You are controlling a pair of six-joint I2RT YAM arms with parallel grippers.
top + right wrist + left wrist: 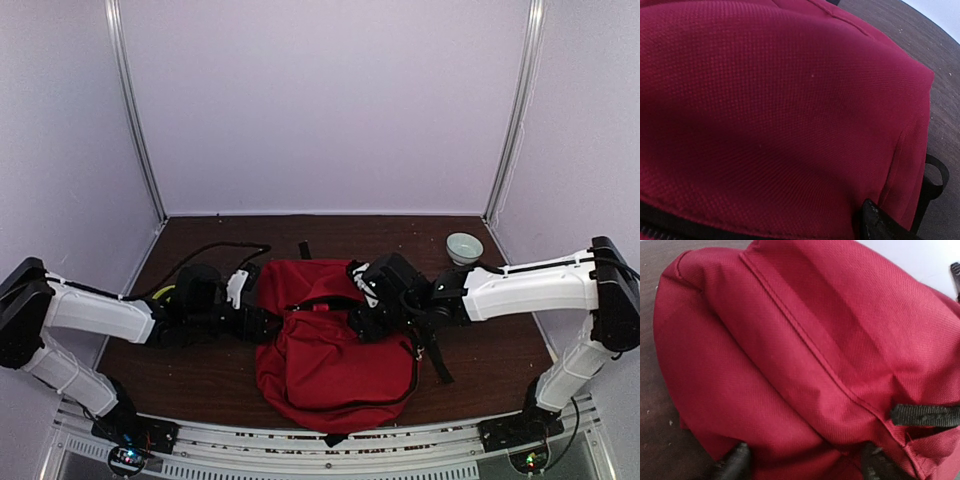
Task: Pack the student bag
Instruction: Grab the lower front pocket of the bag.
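The student bag (pixel 330 360), a soft red backpack, lies flat in the middle of the table with its top toward the back. My left gripper (pixel 262 322) presses into the bag's left side. In the left wrist view its two dark fingertips stand wide apart, open (pixel 805 466), with a bulge of red fabric (pixel 815 340) between them. My right gripper (pixel 362 318) rests against the bag's upper right part. The right wrist view is filled with red cloth (pixel 790 100). Only one fingertip (pixel 875 225) shows, far off to the right, and the other is hidden by the fabric.
A small pale bowl (pixel 464 247) stands at the back right. A black cable (pixel 215 248) curls at the back left. Black straps (pixel 435 355) trail from the bag's right side, and a strap loop (pixel 925 415) is sewn into a seam. Dark wood table (pixel 940 100) surrounds the bag.
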